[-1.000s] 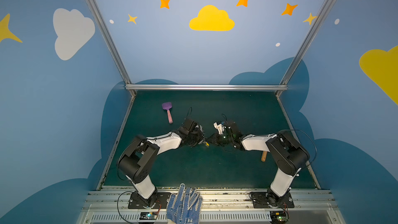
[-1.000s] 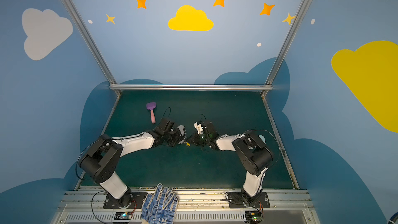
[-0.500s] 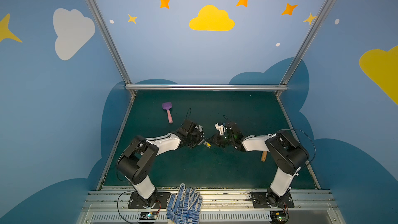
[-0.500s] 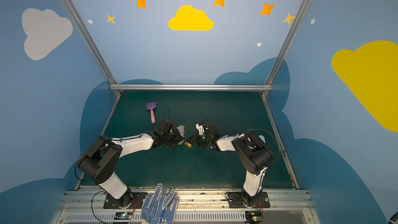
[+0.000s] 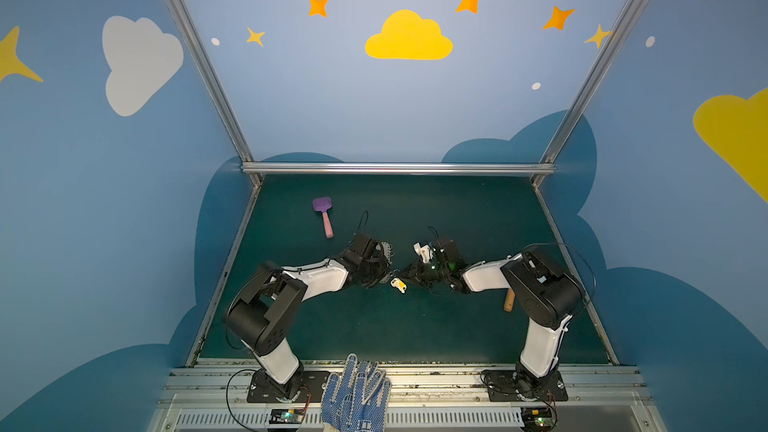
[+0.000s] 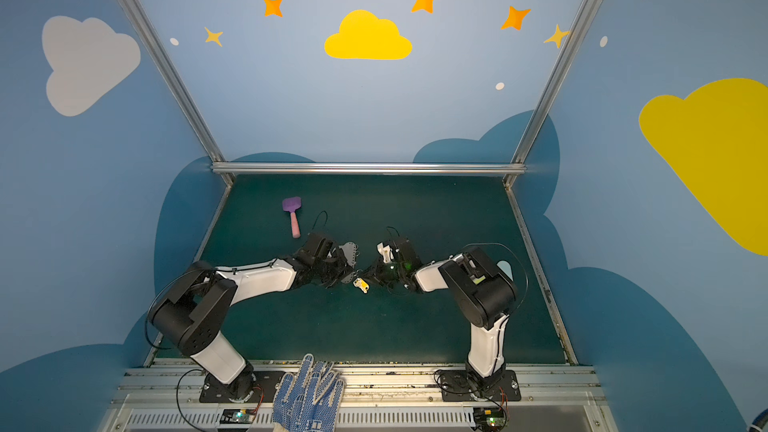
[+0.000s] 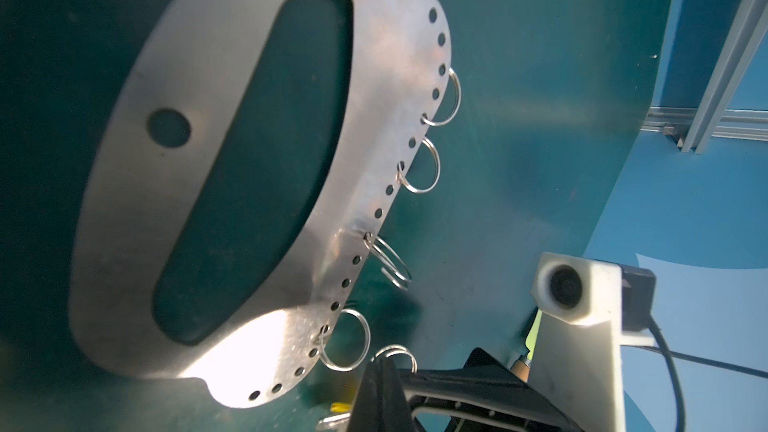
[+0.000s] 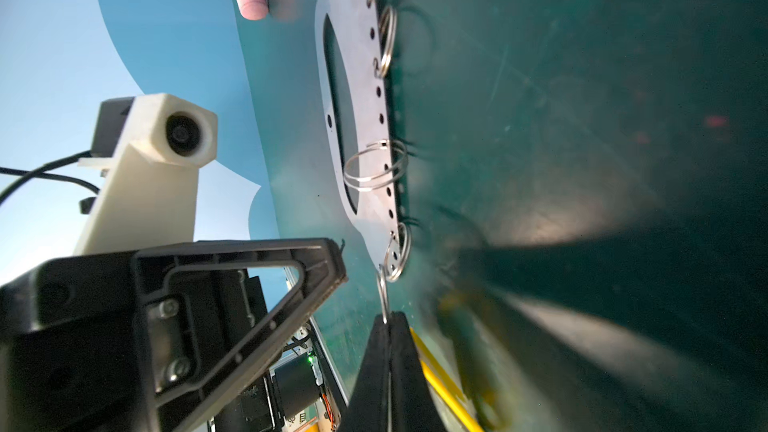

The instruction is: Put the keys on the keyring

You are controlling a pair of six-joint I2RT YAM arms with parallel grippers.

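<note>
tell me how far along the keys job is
Done: the keyring lies on the table, right pincer pinches the keys by their split ring. In hand: that ring sits at the keyring's end ring. Left: threading it on; linking not visible.

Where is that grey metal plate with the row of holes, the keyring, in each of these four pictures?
Top view: keyring just left of centre, at the left arm's end.
Top view: same spot.
Left wrist: fills most of the picture.
Right wrist: narrow strip, seen nearly edge-on.
Shared landmark: the keys, by their yellow tag.
</note>
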